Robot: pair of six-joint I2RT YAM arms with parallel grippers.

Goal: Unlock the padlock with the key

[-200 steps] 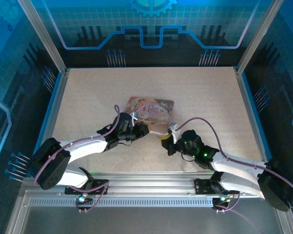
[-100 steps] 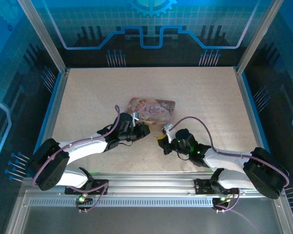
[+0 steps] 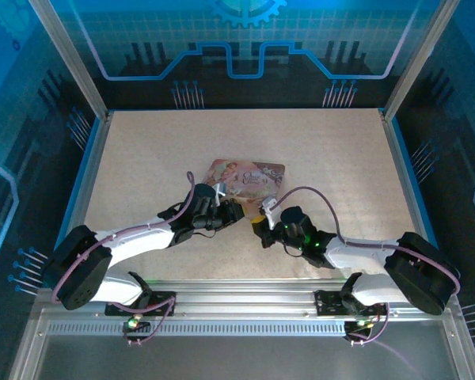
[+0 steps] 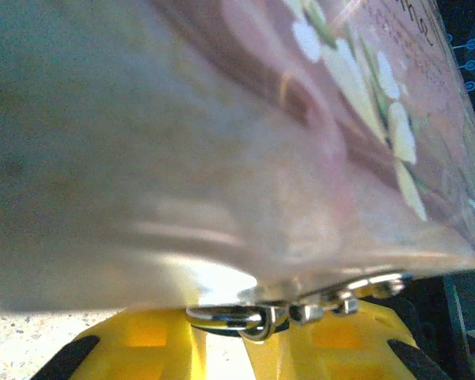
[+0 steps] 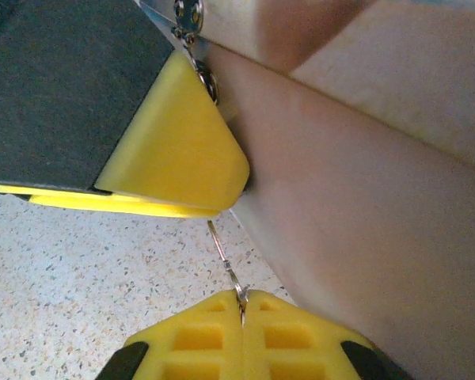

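Padlock (image 4: 245, 321): shows in the left wrist view as a small curved metal loop at 6 o'clock, lodged at the seam of the left gripper (image 4: 249, 348); blue body hidden. Jaws there: drawn close, nipping that loop between yellow tips. Toward 3 o'clock of the loop, just beside it: a short row of bright metal fittings (image 4: 348, 297) under the lower edge of the pink tin (image 4: 222, 142). Blurred and very close to the lens, that tin, with pale flowers printed toward 1 o'clock.

Key (image 5: 223, 255): pokes toward 11 o'clock as a thin grey sliver out of the seam of the right gripper (image 5: 242, 305) in the right wrist view. Pinched at its lower end by yellow fingertips (image 5: 198, 336) pressed flat together. Slips at its upper end behind a yellow finger (image 5: 178, 150) of the left gripper; cannot tell how far it reaches. At 12 o'clock of that finger, a few small metal links (image 5: 191, 14) against the tin's side.

From above: tin near the middle of the speckled table (image 3: 142, 150), picture side up. Meeting just off its near edge, both grippers: left at the tin's 6 o'clock, right at its 5 o'clock, tips nearly touching. Reaching in low from 8 o'clock, the left arm (image 3: 134, 233); from 4 o'clock, the right arm (image 3: 356, 253), with a purple cable (image 3: 305, 190) arching over its wrist
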